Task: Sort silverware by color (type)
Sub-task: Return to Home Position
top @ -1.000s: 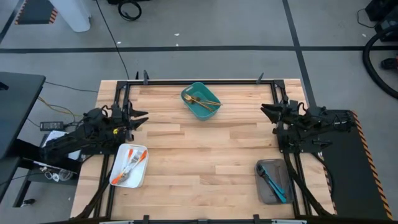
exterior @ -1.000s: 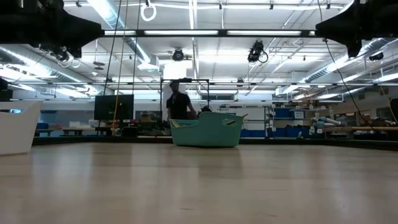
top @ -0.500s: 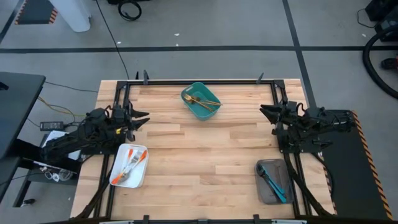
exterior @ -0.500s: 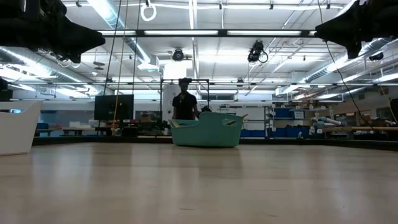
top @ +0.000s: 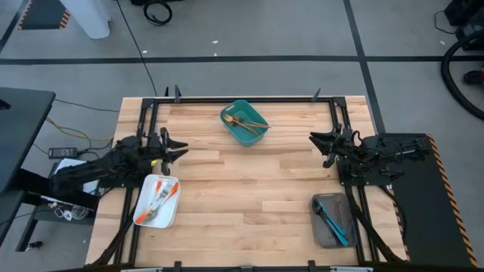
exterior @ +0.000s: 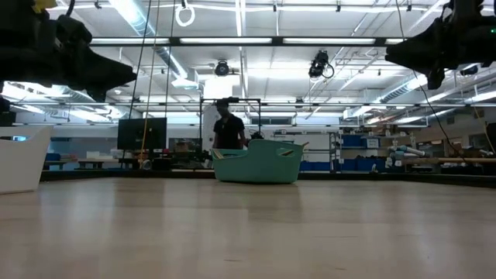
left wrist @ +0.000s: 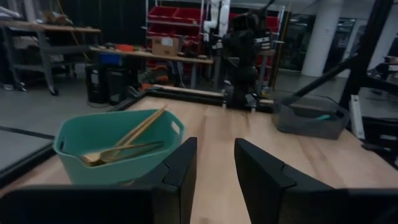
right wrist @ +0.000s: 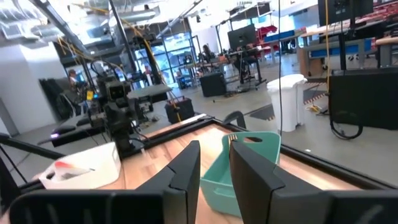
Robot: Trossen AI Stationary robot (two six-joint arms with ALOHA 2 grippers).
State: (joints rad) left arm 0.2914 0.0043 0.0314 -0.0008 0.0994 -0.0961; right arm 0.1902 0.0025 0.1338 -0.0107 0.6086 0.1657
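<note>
The silverware lies sorted in three containers. Gold utensils [top: 246, 122] lie in the teal bin [top: 243, 124] at the far middle, their handles leaning on its rim [left wrist: 127, 143]. Orange-handled pieces [top: 160, 198] lie in the white tray [top: 156, 202] near left. Blue-handled pieces [top: 331, 221] lie in the grey tray [top: 333, 220] near right. My left gripper [top: 177, 146] hovers open above the table's left side, empty. My right gripper [top: 314, 140] hovers open above the right side, empty. Both point toward the table's middle.
A black frame [top: 242, 99] runs along the table's far edge and down both sides. Bare wood [top: 242, 196] spans the middle between the two trays. In the low view a person [exterior: 226, 128] stands in the room behind the teal bin [exterior: 257, 161].
Both arms have reached a little inward. My left gripper has moved toward the table's right and slightly down. My right gripper has moved toward the table's left. The person behind the table has shifted a little.
</note>
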